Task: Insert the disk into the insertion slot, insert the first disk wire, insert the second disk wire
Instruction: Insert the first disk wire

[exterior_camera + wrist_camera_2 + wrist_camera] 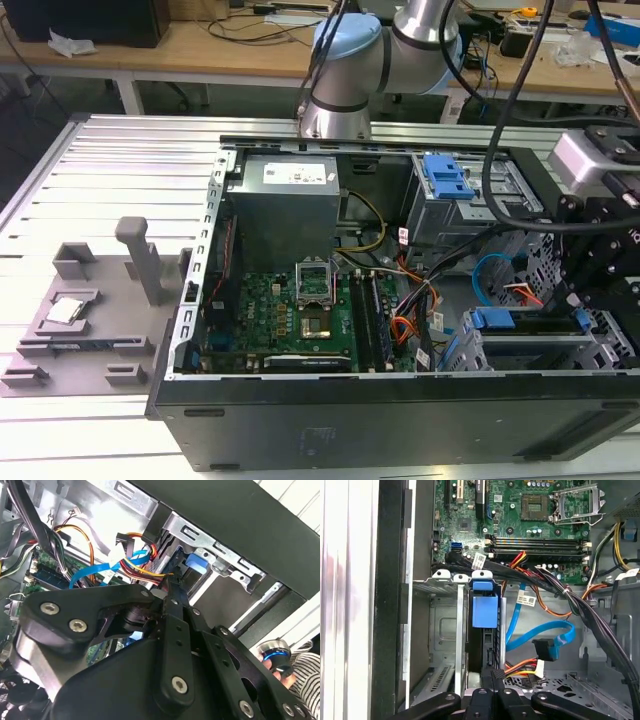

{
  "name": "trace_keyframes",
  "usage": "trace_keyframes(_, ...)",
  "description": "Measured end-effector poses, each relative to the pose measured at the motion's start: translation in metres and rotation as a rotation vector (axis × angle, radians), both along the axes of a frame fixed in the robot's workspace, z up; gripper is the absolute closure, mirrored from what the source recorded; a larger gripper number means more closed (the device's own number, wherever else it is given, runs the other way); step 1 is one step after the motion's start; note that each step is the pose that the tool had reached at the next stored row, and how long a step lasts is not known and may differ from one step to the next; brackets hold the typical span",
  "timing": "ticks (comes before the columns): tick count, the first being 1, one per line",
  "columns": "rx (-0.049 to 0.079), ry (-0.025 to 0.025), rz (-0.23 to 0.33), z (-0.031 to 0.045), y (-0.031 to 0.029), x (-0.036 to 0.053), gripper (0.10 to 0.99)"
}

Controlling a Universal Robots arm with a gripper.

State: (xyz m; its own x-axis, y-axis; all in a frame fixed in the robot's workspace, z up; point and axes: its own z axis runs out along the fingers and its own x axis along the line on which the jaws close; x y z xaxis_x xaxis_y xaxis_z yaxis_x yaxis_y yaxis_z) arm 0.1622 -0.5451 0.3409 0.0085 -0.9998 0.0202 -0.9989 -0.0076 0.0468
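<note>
Disk (484, 611) in its bright blue caddy sat inside the insertion slot (461, 630), the silver sheet-metal cage, with the caddy's blue tab at the slot's far end. Gripper (492, 676) hung just off the slot's near end, its black fingers drawn together and pinched on the black plug of the multicoloured disk wire (522, 667), whose red, orange and yellow strands ran off to one side of the slot. Whether that plug touched the disk could not be told. Blue disk wire (540, 632) lay loose beside the slot, its dark plug apart from the disk. Motherboard (535, 525) lay beyond the slot's far end, and a bundle of black cables (570, 597) crossed between the two.
</note>
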Motion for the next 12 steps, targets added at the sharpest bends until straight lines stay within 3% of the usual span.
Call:
trace_keyframes(2, 0.002, -0.0002, 0.0, 0.0022, 0.0, 0.0001, 0.98)
trace_keyframes(9, 0.0, -0.0002, 0.0, 0.0399, 0.0, 0.0002, 0.98)
trace_keyframes(12, 0.001, -0.0002, 0.0, 0.0415, 0.0001, 0.0002, 0.98)
